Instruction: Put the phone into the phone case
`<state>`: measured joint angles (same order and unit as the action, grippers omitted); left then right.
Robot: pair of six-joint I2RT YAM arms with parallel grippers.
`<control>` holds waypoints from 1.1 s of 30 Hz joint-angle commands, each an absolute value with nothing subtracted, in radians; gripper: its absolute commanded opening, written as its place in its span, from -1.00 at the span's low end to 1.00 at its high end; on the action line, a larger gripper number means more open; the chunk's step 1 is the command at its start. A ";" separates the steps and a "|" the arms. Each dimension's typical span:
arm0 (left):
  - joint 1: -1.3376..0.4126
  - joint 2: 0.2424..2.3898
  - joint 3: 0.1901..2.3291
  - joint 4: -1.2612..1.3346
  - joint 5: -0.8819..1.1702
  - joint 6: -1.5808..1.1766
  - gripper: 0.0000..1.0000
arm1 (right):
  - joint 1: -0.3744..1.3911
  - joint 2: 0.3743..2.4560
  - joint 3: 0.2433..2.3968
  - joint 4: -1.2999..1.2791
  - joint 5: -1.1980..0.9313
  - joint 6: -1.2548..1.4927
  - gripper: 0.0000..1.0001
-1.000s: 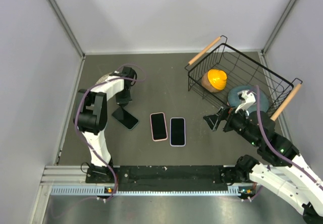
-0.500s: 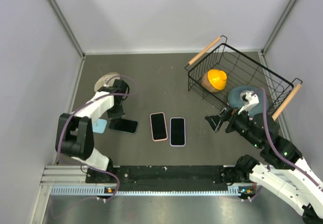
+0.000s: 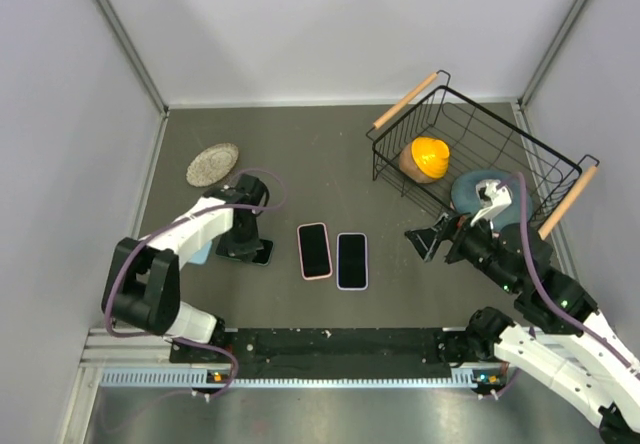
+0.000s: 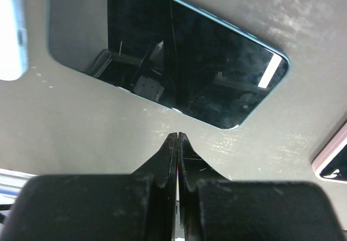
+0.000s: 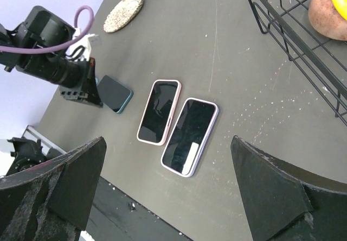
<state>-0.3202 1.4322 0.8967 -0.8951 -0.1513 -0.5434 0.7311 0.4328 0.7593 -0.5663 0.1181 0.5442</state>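
Observation:
A bare phone with a black screen and teal edge (image 4: 168,62) lies flat on the dark table; it shows partly under my left gripper in the top view (image 3: 263,254). A light blue phone case (image 4: 11,35) lies just to its left (image 3: 201,254), partly hidden by the arm. My left gripper (image 4: 178,136) is shut and empty, its tips just short of the phone's long edge (image 3: 243,247). My right gripper (image 5: 168,159) is open and empty, well to the right (image 3: 425,241).
A pink-cased phone (image 3: 314,250) and a purple-cased phone (image 3: 351,260) lie side by side mid-table. A wire basket (image 3: 520,139) with an orange object (image 3: 428,157) stands at the back right. A woven coaster (image 3: 212,164) lies at the back left.
My left arm has swung toward the near side and its gripper now sits over the teal phone, which has turned and slid slightly. The coaster is uncovered. The right arm barely moved.

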 commanded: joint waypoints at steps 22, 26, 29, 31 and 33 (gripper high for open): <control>-0.509 1.752 1.136 -0.836 -0.233 -0.606 -1.00 | 0.739 0.433 0.799 -0.529 0.106 0.549 0.97; -0.499 1.880 1.308 -0.885 -0.304 -0.562 -1.00 | 0.741 0.428 0.818 -0.551 0.109 0.548 0.97; -0.491 1.947 1.442 -0.890 -0.308 -0.505 -1.00 | 0.738 0.413 0.831 -0.586 0.123 0.548 0.97; -0.480 1.957 1.517 -0.888 -0.307 -0.471 -1.00 | 0.739 0.400 0.830 -0.603 0.140 0.548 0.98; -0.465 1.931 1.542 -0.876 -0.304 -0.436 -1.00 | 0.739 0.384 0.827 -0.611 0.153 0.548 0.98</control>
<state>-0.4923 1.9686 1.4540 -0.8787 -0.2699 -0.5224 0.7311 0.4171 0.7837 -0.5938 0.1162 0.5529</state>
